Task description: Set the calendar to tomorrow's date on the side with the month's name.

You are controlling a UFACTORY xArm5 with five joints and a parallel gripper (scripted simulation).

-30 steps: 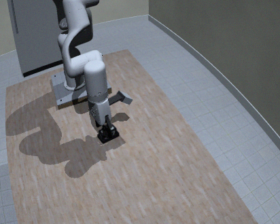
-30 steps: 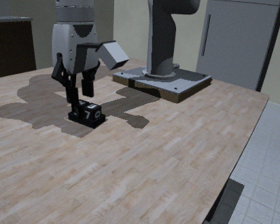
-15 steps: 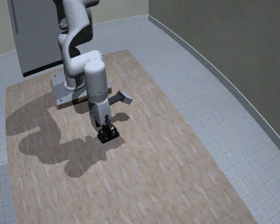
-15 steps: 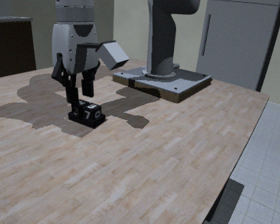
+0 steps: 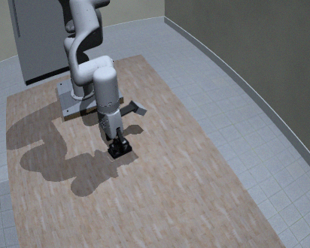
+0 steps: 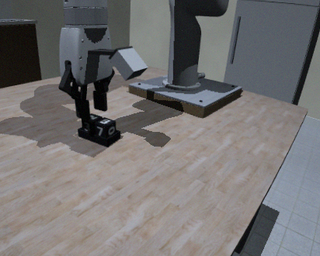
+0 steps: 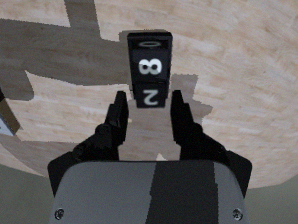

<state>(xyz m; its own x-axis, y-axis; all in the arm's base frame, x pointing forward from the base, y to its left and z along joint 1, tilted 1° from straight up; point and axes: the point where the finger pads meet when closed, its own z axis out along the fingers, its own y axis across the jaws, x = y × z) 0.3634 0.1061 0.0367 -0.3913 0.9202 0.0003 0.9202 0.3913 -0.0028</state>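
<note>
The black tray [image 6: 106, 143] [image 7: 150, 35] lies flat on the table; it also shows, dark, in the top view [image 5: 121, 154]. Two black cubes with white digits sit in it side by side. One cube [image 6: 106, 125] [image 7: 150, 74] has 8 on top, and 7 and 0 on the sides seen in the exterior view. The other cube [image 7: 150, 104] has 2 on top; its side digit is partly hidden by a finger. My gripper [image 6: 92, 112] [image 7: 149, 101] is half open and empty, its fingertips near this cube, one on either side. The month's name is not readable.
The arm's base plate [image 5: 68, 106] [image 6: 212, 98] stands on the table behind the tray. A grey block on a dark bracket [image 5: 140, 109] [image 6: 130, 64] juts from the gripper's side. The table's edge [image 6: 282, 155] is far to the right in the exterior view.
</note>
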